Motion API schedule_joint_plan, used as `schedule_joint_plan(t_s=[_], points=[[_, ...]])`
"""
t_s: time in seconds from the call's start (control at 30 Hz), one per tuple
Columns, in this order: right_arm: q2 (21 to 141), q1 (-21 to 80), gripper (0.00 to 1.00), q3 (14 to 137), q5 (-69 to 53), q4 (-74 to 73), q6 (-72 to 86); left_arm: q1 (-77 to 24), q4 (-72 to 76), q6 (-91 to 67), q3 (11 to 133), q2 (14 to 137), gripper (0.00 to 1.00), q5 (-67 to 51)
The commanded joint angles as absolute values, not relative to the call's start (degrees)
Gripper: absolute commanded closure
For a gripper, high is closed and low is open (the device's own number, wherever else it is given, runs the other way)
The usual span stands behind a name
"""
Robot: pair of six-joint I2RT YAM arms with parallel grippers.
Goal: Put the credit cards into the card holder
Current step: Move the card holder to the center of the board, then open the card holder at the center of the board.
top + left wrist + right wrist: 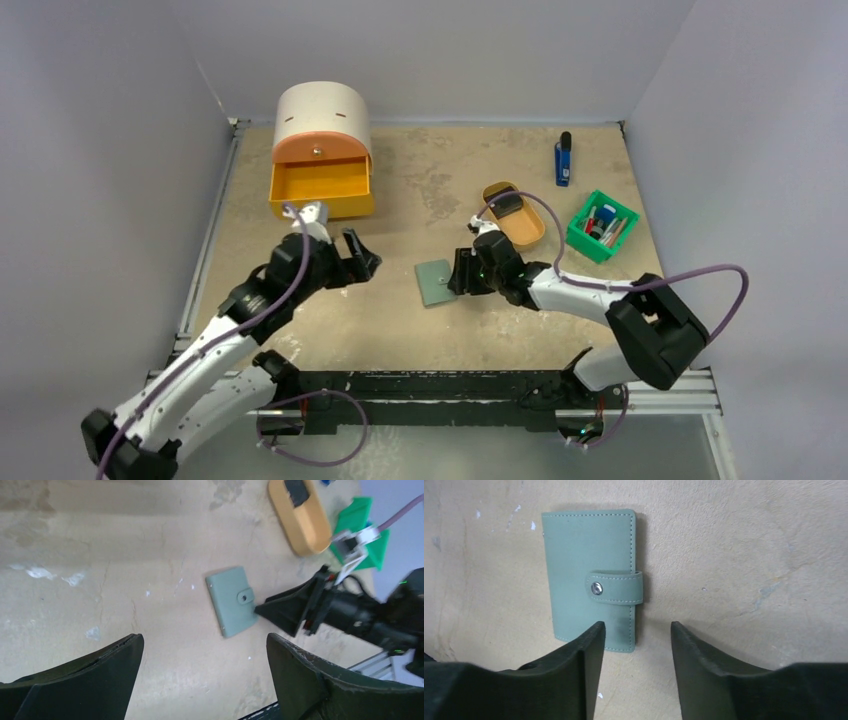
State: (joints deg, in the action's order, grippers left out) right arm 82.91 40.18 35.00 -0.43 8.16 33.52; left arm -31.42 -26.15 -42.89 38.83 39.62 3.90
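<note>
Overhead and wrist views of the two-arm station. The card holder (pixel 434 282) lies flat near the middle of the bench (pixel 420 180), folded shut, with its snap tab (pixel 614 588) wrapped over one long edge and fastened by a metal stud. The right gripper (pixel 635 630) is low at the tab-side edge of the card holder. Its jaws stand partly spread with nothing between them; in the right wrist view one fingertip overlaps the nearest corner of the card holder and the other lies over bare bench. The left gripper (pixel 204 639) hangs above the bench to the left of the card holder, well apart from it, with its jaws spread wide and empty. Behind and to the right of the card holder sits a tan oval tray (pixel 528 228). At its far end rests what appears to be a credit card (pixel 508 204), a flat black piece too small in these views to identify with certainty. Just right of the tray stands a green bin (pixel 585 243) holding several small items, and a blue-and-black stick (pixel 564 160) lies beyond it near the back wall. At the rear left stands a cream domed cabinet (pixel 322 120) with its orange drawer (pixel 322 205) pulled open.
</note>
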Motion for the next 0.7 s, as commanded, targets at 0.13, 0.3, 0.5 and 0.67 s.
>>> schedule_joint_plan(t_s=[0.13, 0.3, 0.5, 0.67], points=[[73.66, 40.46, 0.39, 34.93, 4.16, 2.68, 34.88, -52.82, -21.57, -47.03, 43.48, 55.25, 0.03, 24.99], [71.42, 41.68, 0.36, 36.22, 7.11, -1.09, 33.55, -54.42, -16.38, -51.46, 40.86, 62.42, 0.02, 27.02], [72.41, 44.55, 0.38, 38.75, 12.32, -3.05, 36.75, -54.32, -9.54, -56.5, 38.68, 68.36, 0.09, 26.99], [76.5, 46.57, 0.36, 44.46, 13.71, -7.78, 36.65, -54.07, -6.08, -59.6, 38.79, 72.63, 0.13, 26.84]])
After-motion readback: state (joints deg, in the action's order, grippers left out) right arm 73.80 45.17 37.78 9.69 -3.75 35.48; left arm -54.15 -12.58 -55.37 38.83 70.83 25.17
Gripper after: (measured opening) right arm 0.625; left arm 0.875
